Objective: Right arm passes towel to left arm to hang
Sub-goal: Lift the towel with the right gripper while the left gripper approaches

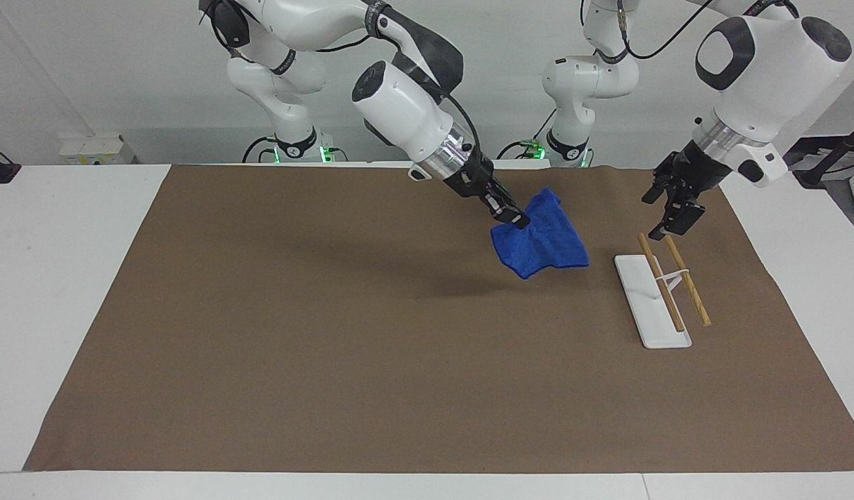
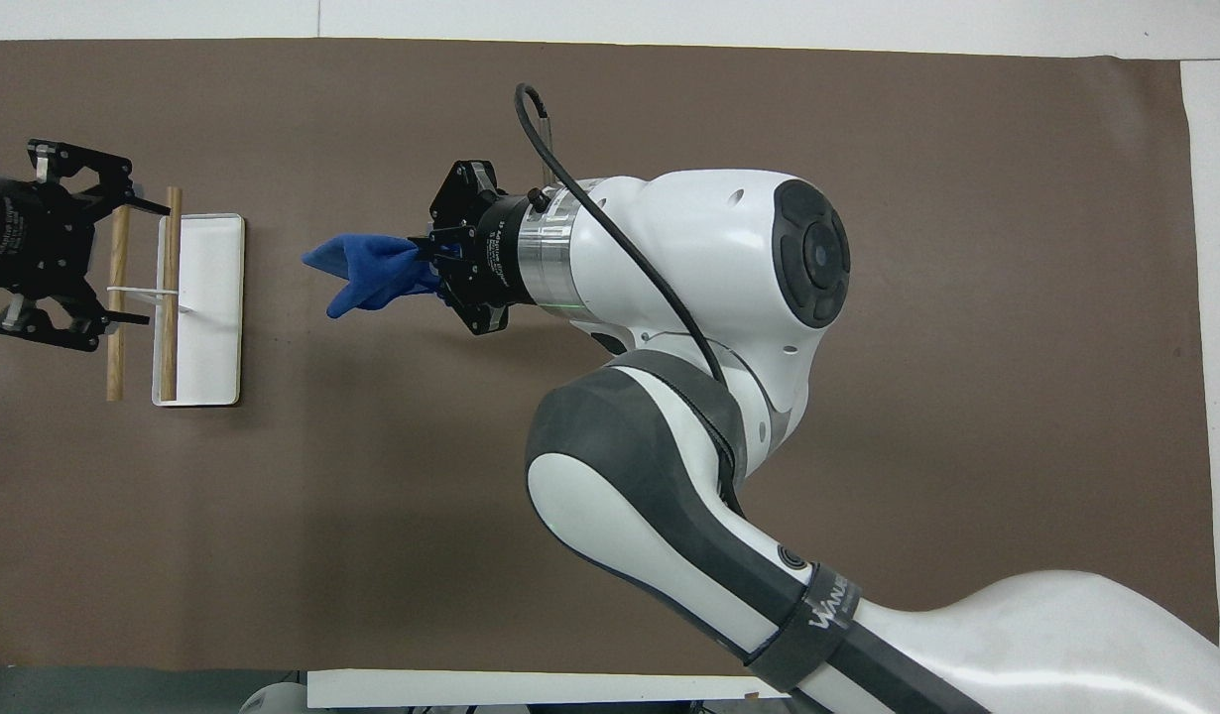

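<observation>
My right gripper point(image 1: 514, 219) is shut on one edge of a blue towel point(image 1: 541, 239) and holds it in the air over the brown mat, beside the rack. The towel hangs spread below the fingers. In the overhead view the right gripper point(image 2: 427, 260) points toward the rack with the towel point(image 2: 367, 270) bunched ahead of it. My left gripper point(image 1: 670, 229) is open and empty, up over the rack's wooden rods point(image 1: 663, 285). In the overhead view the left gripper point(image 2: 154, 264) has its fingers wide apart, facing the towel. The two grippers are apart.
The rack is a white base point(image 1: 639, 298) with two wooden rods on a thin white stand, at the left arm's end of the table; it also shows in the overhead view point(image 2: 213, 297). A brown mat point(image 1: 330, 347) covers the white table point(image 1: 52, 278).
</observation>
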`<state>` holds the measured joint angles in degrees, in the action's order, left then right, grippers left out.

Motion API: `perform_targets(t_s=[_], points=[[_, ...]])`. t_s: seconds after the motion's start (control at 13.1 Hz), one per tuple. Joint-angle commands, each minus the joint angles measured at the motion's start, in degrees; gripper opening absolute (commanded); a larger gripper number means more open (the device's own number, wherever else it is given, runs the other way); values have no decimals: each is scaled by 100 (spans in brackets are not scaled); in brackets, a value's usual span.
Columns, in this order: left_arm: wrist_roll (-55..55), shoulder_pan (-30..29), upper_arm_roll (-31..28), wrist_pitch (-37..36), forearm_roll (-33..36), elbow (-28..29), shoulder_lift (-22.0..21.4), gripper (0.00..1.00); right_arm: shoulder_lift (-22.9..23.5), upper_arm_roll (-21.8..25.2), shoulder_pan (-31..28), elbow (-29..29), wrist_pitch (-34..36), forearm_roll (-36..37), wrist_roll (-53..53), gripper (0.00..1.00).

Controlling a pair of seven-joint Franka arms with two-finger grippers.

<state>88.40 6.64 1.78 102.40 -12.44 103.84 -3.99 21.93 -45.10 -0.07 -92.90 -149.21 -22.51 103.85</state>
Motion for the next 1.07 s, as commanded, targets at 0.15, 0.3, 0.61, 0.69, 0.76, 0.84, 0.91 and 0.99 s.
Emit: perform_targets(t_s=[0.15, 0.3, 0.61, 0.69, 0.76, 0.84, 0.91, 0.99], points=[[1144, 557, -29, 727, -39, 760, -375, 100, 215, -209, 78, 149, -408, -43, 328, 0], [1153, 584, -29, 764, -39, 787, -357, 100, 224, -280, 78, 149, -416, -52, 329, 0], [1171, 584, -29, 1186, -109, 796, -252, 100, 224, -289, 78, 149, -416, -43, 329, 0], [1154, 593, -20, 1177, -118, 839, -252, 100, 224, -289, 78, 149, -416, -52, 329, 0], [1180, 697, -20, 1160, -119, 866, -252, 100, 233, -289, 86, 149, -416, -43, 329, 0], [1188, 811, -20, 1168, -127, 892, -278, 100, 251, -289, 95, 149, -416, -43, 329, 0], [1189, 847, -20, 1151, -127, 971, -313, 100, 251, -289, 87, 149, -416, -43, 329, 0], [1189, 926, -20, 1124, -127, 1041, -348, 100, 251, -289, 95, 149, -416, -43, 311, 0]])
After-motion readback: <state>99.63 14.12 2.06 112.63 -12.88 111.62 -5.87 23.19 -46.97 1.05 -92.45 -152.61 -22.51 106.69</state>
